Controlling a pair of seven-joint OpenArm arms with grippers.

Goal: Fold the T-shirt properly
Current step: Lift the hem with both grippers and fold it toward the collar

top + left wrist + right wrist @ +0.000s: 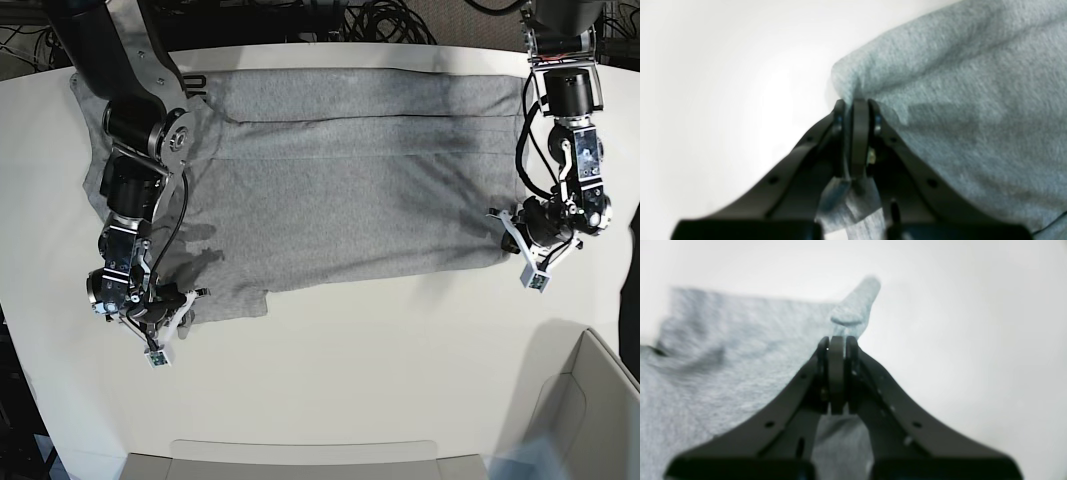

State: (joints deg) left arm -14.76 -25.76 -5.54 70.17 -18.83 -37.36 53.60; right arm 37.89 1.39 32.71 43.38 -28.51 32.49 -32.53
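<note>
On the left of the base view, the right claw [170, 318] is pinched closed on the near corner of the T-shirt [350, 180], at the sleeve end; its wrist camera shows grey cloth nipped between the tips. The shirt lies spread across the far half of the white counter [330, 380], plain side up, with one lengthwise crease that looks like a first fold, though the overhead angle leaves that unsure. On the right, the left claw [512, 232] is likewise clamped on the near hem corner. I judge most of the folding remains. No lettering or label is readable in any view.
</note>
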